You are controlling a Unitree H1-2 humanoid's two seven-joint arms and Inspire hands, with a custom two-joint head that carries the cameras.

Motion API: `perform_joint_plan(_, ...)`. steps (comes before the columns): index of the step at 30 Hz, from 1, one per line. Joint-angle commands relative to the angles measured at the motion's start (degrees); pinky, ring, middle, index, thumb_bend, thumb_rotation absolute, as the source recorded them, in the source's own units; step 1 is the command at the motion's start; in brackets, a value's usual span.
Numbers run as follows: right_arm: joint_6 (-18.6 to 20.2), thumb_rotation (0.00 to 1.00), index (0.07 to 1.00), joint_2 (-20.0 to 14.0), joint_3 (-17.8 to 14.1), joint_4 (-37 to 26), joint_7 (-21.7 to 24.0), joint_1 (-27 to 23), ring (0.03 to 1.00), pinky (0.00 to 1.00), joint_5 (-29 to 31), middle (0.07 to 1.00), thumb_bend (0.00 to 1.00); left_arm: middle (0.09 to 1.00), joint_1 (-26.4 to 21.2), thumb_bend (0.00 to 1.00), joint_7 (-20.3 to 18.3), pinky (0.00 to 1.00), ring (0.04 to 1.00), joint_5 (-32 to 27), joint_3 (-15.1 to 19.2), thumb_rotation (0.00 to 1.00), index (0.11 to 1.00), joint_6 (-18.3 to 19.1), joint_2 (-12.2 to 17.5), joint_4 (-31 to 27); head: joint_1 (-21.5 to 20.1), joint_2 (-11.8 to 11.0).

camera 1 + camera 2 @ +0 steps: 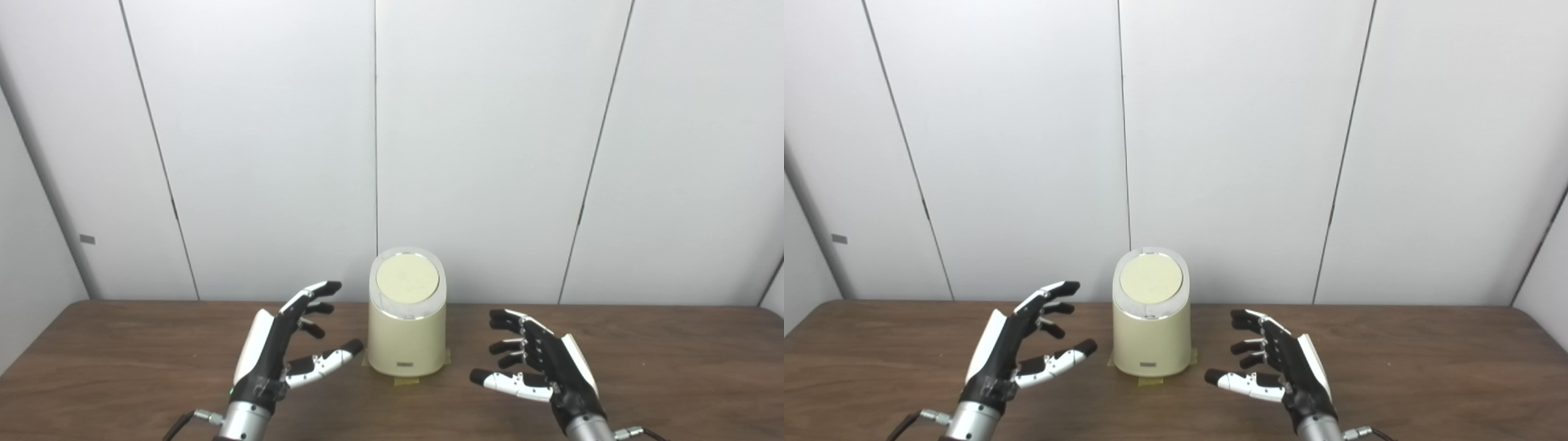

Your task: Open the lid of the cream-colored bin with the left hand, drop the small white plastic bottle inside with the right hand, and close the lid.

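One cream-colored bin (pixel 407 340) standing lid (pixel 407 279) shut on the counter (pixel 122 361), two hands flanking it, left hand (pixel 275 349) and right hand (pixel 542 364) fingers partly curled, holding nothing

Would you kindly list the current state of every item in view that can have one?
cream-colored bin: upright on the table, between the two hands, touched by neither.
lid: closed.
left hand: partly open, holding nothing, left of the bin.
right hand: partly open, holding nothing, right of the bin.
white bottle: not in view.
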Motion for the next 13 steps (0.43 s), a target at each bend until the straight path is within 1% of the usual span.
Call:
perform_joint_plan(1,-3.0,0.23,0.754,-0.1,-0.4,-2.2,-0.3,-1.3,0.606,0.49,0.9,0.770,0.74,0.772,-0.7,0.66,-0.4,0.54,0.695,-3.0,0.6,0.20,0.801,0.5,-0.8,-3.2,0.1,0.0)
perform_joint_plan(3,-4.3,0.25,0.758,-0.1,-0.4,-2.4,-0.4,-0.9,0.601,0.48,1.0,0.767,0.74,0.754,0.5,0.66,-0.8,0.55,0.686,-4.0,0.6,0.19,0.801,1.1,-1.0,-3.6,0.1,0.0)
perform_joint_plan(5,-5.3,0.25,0.760,0.0,-0.6,-2.6,-0.3,-0.4,0.595,0.47,1.8,0.763,0.74,0.746,1.6,0.65,-0.7,0.56,0.683,-4.2,0.6,0.21,0.803,1.0,-1.1,-3.5,0.1,0.0)
perform_joint_plan(9,-7.2,0.25,0.764,0.2,-1.0,-2.9,-0.4,0.6,0.616,0.49,3.0,0.770,0.73,0.750,2.7,0.65,-1.4,0.59,0.695,-5.6,0.6,0.24,0.785,-0.1,-1.0,-2.7,-0.2,-0.1)
perform_joint_plan(11,-7.5,0.25,0.764,0.0,-1.4,-3.4,-0.2,1.0,0.619,0.51,3.8,0.770,0.73,0.746,2.8,0.62,-1.8,0.57,0.683,-5.6,0.4,0.24,0.769,-0.9,-0.7,-2.6,-0.2,0.1)
perform_joint_plan(13,-8.1,0.25,0.767,-0.4,-1.8,-3.6,0.1,1.3,0.623,0.52,4.6,0.769,0.73,0.739,3.0,0.62,-2.0,0.55,0.669,-5.7,0.3,0.25,0.758,-0.8,-0.7,-3.0,-0.2,0.1)
